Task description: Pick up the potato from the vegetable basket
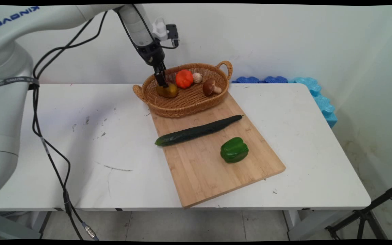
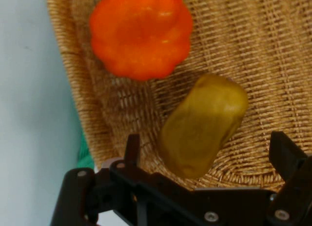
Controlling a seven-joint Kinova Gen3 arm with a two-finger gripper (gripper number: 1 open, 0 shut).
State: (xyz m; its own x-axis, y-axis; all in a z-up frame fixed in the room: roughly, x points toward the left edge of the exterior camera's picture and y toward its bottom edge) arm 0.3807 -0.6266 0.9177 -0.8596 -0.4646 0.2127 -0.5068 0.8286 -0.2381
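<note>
Inside the basket point(image 1: 185, 102), at its left end, the end effector point(image 2: 207, 150) hung with its fingers point(image 2: 131, 149) spread wide on either side of a yellow-brown potato point(image 2: 202, 124), released and gripping nothing. In the hand view the potato lay on the wicker between the two fingers, slanted across the gap; whether either finger touched it could not be told. The potato looked smooth and rounded, probably a light, fairly stiff model, so it might slip if pinched near a tapered end; across its thick middle seemed the surest hold.

Just beside the potato sat an orange pumpkin point(image 1: 184, 78), near enough that one finger stood close to it. Farther right in the basket lay a small pale garlic point(image 1: 197, 77) and a brown mushroom point(image 1: 211, 87).

The basket rested on the far end of a wooden board point(image 1: 209, 163), which lay on the white bench point(image 1: 80, 153). On the board, nearer the camera, a long cucumber point(image 1: 197, 131) lay aslant, its left tip over the board's edge, and a green pepper point(image 1: 234, 150) sat apart from it. Blue foam blocks point(image 1: 305, 88) lined the bench's far right corner.
</note>
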